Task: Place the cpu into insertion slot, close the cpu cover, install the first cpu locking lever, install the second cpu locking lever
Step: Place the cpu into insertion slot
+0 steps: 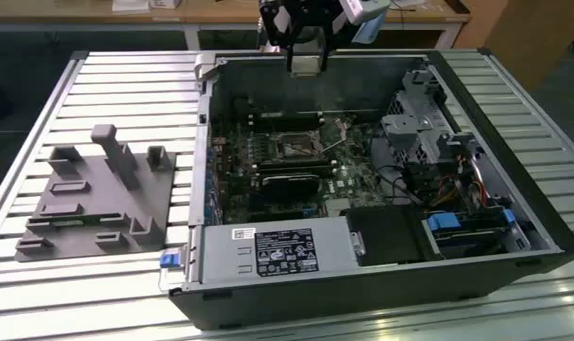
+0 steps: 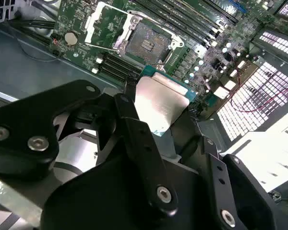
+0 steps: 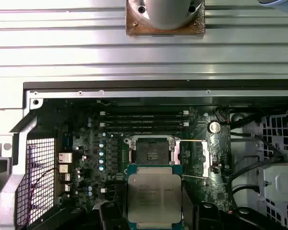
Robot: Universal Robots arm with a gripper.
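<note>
Holding the cpu (image 3: 154, 195) by two opposite edges, the end effector (image 1: 304, 65) is closed snugly on it, and I can see its black fingers (image 2: 134, 127) pressed against the chip's sides in both wrist views. From the exterior view I place the end effector above the far wall of the open computer case (image 1: 315, 295), which lies with its open side up on the slatted metal surface (image 1: 126, 92). The cpu is in the air, its dull metal top facing the first wrist camera, clear of the green board (image 2: 77, 19) beneath it and touching nothing but the fingers. The insertion slot (image 3: 151, 152) sits uncovered on that board with its dark centre exposed. In the first wrist view the chip's edge appears just beside the slot without hiding it. The cpu cover (image 3: 205, 157) is swung open away from the slot, on the side toward the round coin cell (image 3: 214, 127). A thin wire lever (image 3: 192, 140) runs from the slot's rim toward the cover. Long memory slots (image 3: 144, 120) run along another side of the slot. Off to the exterior view's left of the case, apart from it, a grey fixture (image 1: 97, 192) with upright posts rests on the surface.
</note>
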